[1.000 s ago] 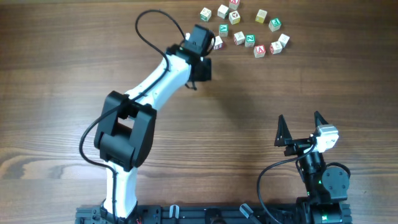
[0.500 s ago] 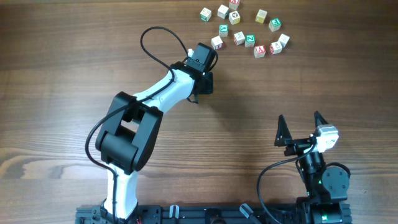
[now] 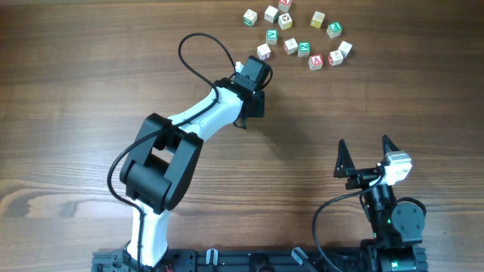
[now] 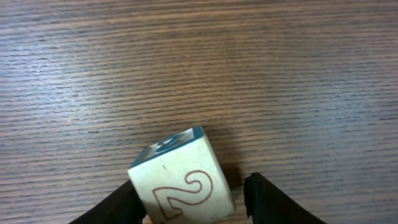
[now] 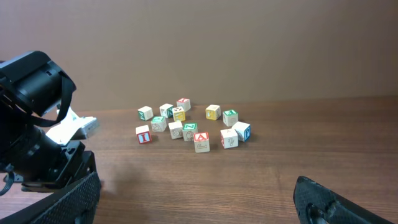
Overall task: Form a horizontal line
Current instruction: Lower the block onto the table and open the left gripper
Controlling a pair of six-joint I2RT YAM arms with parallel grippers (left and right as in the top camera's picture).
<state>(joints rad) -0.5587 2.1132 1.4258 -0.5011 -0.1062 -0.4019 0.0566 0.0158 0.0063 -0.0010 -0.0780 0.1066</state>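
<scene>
A pale wooden cube (image 4: 177, 183) with a red-outlined "2" and a teal top face stands on the table between my left gripper's (image 4: 189, 190) fingers. The left finger (image 4: 121, 202) lies against it and a gap shows at the right finger (image 4: 267, 199), so the jaws are open. From overhead the left gripper (image 3: 252, 106) covers this cube. Several more alphabet cubes lie in a loose cluster at the far edge, among them a red "A" cube (image 3: 316, 61) (image 5: 201, 142) and a green-lettered one (image 3: 304, 49). My right gripper (image 3: 364, 147) (image 5: 199, 205) rests open and holds nothing.
The left arm (image 3: 189, 128) reaches diagonally across the table's middle, with a black cable looping over it. A cube (image 3: 264, 51) lies just beyond the left wrist. Bare wood lies between the two grippers.
The left arm has drawn back from the cluster toward the near right, and its jaws have come down and opened wider, now around the "2" cube. The right arm has not moved.
</scene>
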